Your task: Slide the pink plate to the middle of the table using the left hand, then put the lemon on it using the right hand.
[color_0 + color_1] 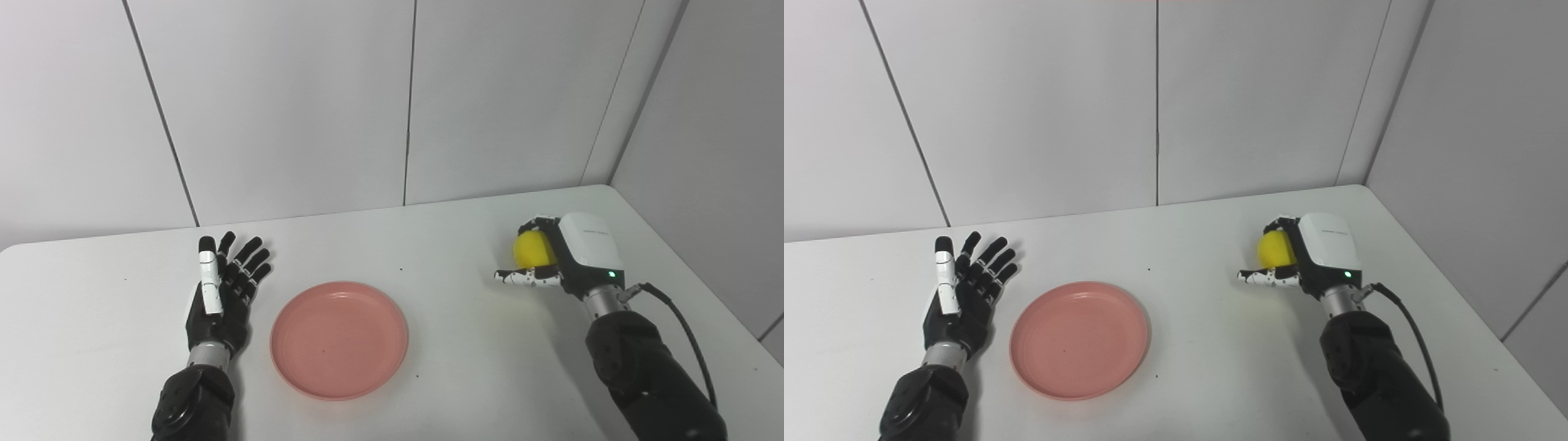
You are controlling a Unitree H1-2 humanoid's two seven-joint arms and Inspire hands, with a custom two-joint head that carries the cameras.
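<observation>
The pink plate (340,340) lies flat on the white table (429,245), a little left of the middle near the front. My left hand (223,291) rests open just left of the plate, fingers spread and pointing away, not touching it. The yellow lemon (531,249) is at the right side of the table. My right hand (560,257) is wrapped around it, fingers curled over its far side and thumb stretched under its near side. The lemon is lifted off the table.
White wall panels stand close behind the table and along its right side. The table's right edge (704,294) runs close past my right arm. A black cable (689,337) loops from the right wrist.
</observation>
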